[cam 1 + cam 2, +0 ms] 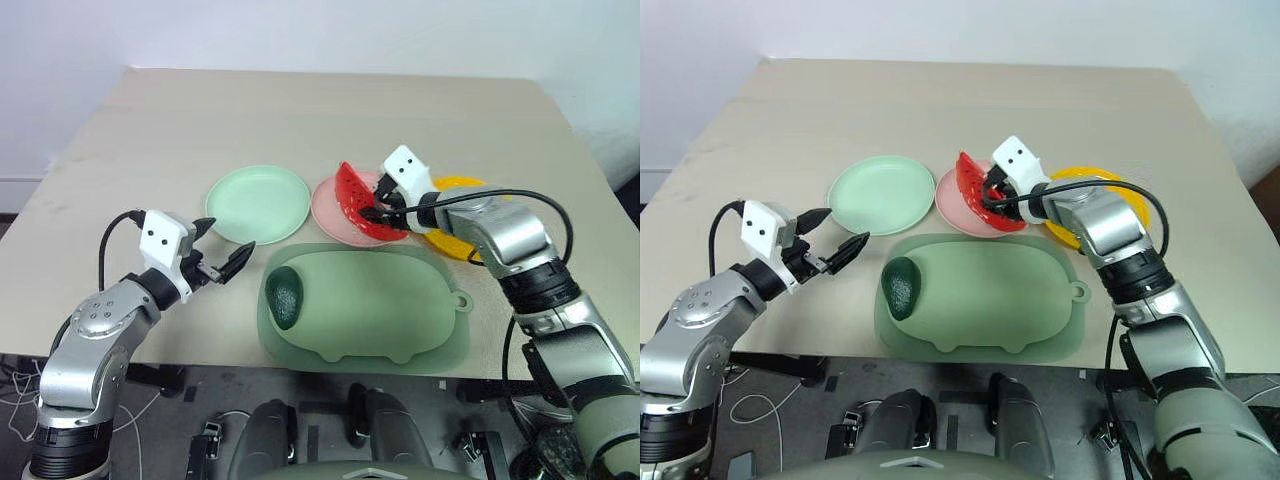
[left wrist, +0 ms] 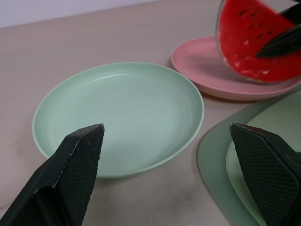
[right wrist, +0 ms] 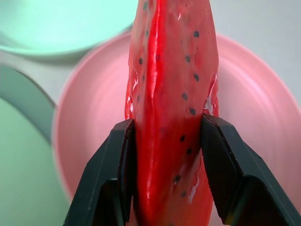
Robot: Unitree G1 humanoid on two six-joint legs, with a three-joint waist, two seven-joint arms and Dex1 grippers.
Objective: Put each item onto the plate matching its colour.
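Inspection of the worktop, with all places referred to the pig-shaped tray at its near edge.

Containers: 3 round plates stand in a row just beyond the tray. The mint green plate is beyond the tray's left end and holds nothing. The pink plate is beyond the tray's middle; its near rim is just beside the tray's far edge. The yellow plate is beyond the tray's right end and is largely covered by the right arm, so its contents cannot be determined. The tray holds 1 item: a dark green avocado, lying at its left end.

Items counted: 2 toy fruits are visible, the avocado and 1 red watermelon wedge. The wedge is over the pink plate, on edge with its green rind toward the plate. Whether it touches the plate cannot be determined.

Pincers: the right pincer is clenched on the watermelon wedge, 1 black finger pressed against each red face, above the pink plate. The left pincer is released, its 2 fingers spread wide and holding nothing. It is positioned left of the tray, near the mint green plate, and points toward it.
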